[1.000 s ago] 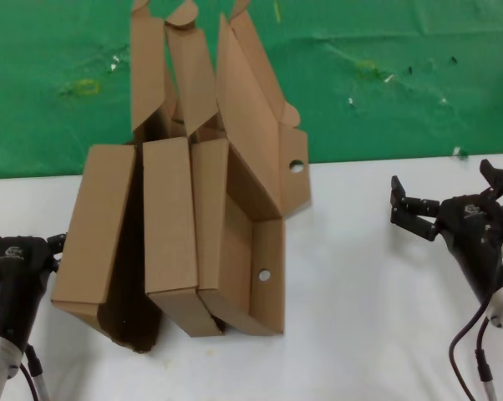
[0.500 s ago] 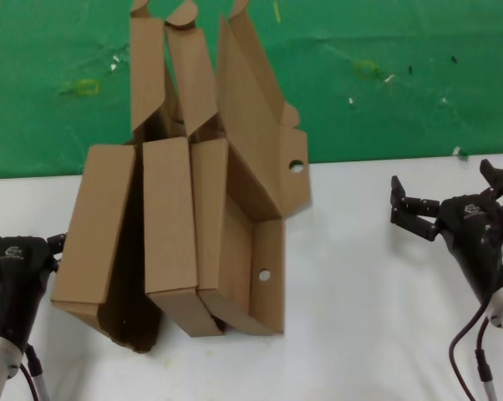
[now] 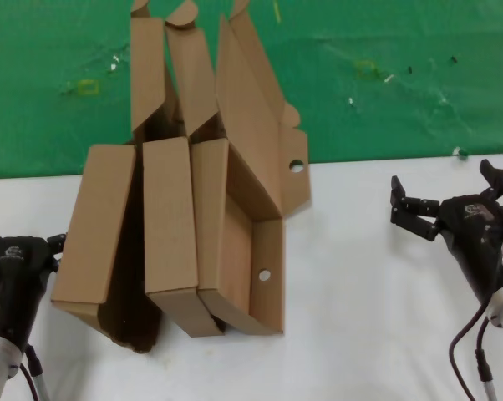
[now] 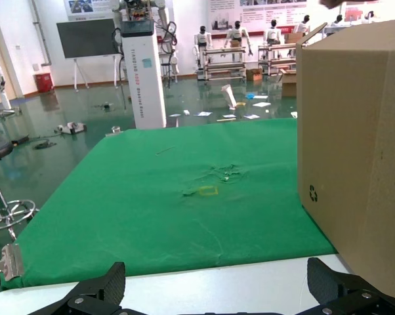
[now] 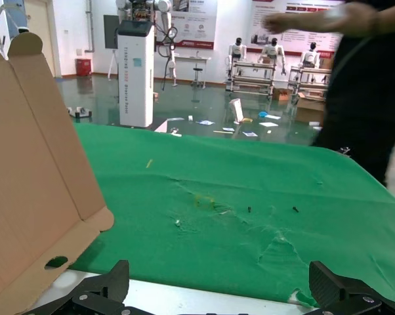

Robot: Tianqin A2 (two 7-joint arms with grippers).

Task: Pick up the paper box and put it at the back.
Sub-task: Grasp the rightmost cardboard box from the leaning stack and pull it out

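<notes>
Count: three brown cardboard boxes standing side by side, two black claws, one white table (image 3: 360, 334), one green cloth.
Paper box: the brown corrugated cardboard mailer box (image 3: 251, 251) is the rightmost of the three; shallow open tray, one small round hole in its side wall, another in the flap above.
Lid: hinged lid raised, leaning back over the green cloth, with rounded tuck flaps at its top.
Where: its tray rests on the table, just in front of the cloth's near edge.
Neighbours: two narrower plain brown cardboard boxes (image 3: 134, 230) stand against the paper box's left side, their lids also up.
The back: green cloth area (image 3: 385, 92) behind the paper box, with yellowish smudges and white specks.
Left claw (image 3: 17, 242): low, left of the boxes, clear of them; fingers spread apart in the wrist view.
Right claw (image 3: 448, 196): well right of the paper box, above the table; fingers spread apart, holding nothing.
Way: nothing lies between the right claw and the paper box.
</notes>
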